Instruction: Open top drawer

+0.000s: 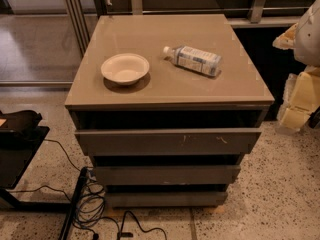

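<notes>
Where the cabinet faces the camera, three drawer fronts are stacked: the top drawer and two slimmer fronts, one just under it and one near the floor. On the cabinet's glossy tan top sit one bowl, white and upright, left of centre, and one bottle, lying on its side right of centre with its cap toward the bowl. The two are apart.

At the cabinet's left foot, black cables loop over the speckled floor beside a black stand. The gripper's pale yellow fingers lean at the right edge, below its white rounded body. Some of the cable lies on the floor straight in front of the drawers.

The top drawer sits directly under the cabinet top, with a dark band between the two. Its front is flat, grey-taupe and handleless, wider than the fronts below, with small pale scuffs right of centre. Its inside is hidden in shadow.

The gripper shows at the right edge of this view, wide open and empty, but I cannot tell how high it is relative to the cabinet top.
</notes>
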You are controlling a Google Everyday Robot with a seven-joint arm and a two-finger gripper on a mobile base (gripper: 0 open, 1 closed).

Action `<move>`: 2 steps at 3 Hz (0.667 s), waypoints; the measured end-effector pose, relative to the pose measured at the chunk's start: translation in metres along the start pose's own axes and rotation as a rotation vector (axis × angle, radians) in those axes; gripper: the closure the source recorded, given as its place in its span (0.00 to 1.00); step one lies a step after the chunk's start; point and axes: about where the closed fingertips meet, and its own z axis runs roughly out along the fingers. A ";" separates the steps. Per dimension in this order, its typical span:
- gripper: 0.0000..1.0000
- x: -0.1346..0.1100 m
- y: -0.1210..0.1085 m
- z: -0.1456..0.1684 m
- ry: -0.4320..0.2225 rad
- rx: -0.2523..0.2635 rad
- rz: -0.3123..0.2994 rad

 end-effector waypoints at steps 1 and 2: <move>0.00 -0.001 0.000 0.001 -0.002 0.006 -0.007; 0.00 -0.001 0.006 0.024 -0.040 -0.006 -0.037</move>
